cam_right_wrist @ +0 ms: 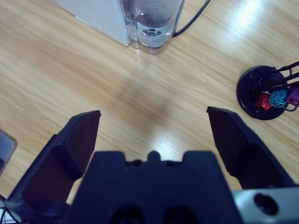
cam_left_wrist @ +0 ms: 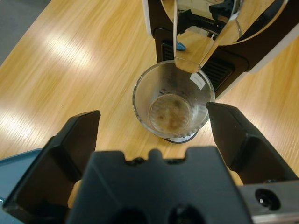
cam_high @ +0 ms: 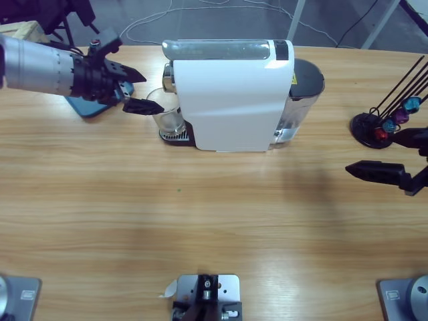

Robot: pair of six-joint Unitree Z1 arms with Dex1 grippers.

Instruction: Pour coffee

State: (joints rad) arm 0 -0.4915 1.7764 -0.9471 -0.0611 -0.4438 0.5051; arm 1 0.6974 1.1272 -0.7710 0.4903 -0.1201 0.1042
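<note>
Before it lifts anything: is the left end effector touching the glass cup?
Apart. The left wrist view shows the left end effector open, with bare table between the left jaw and the glass cup.

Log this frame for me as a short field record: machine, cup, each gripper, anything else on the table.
machine: white capsule coffee machine with clear water tank at its back, on the long wooden table
cup: clear glass cup under the spout, brown residue at its bottom
left gripper: left gripper open, fingers either side of the cup, short of it
right gripper: right gripper open, above bare wood
other: black capsule stand with red, blue and purple capsules; blue tray beneath the left arm
</note>
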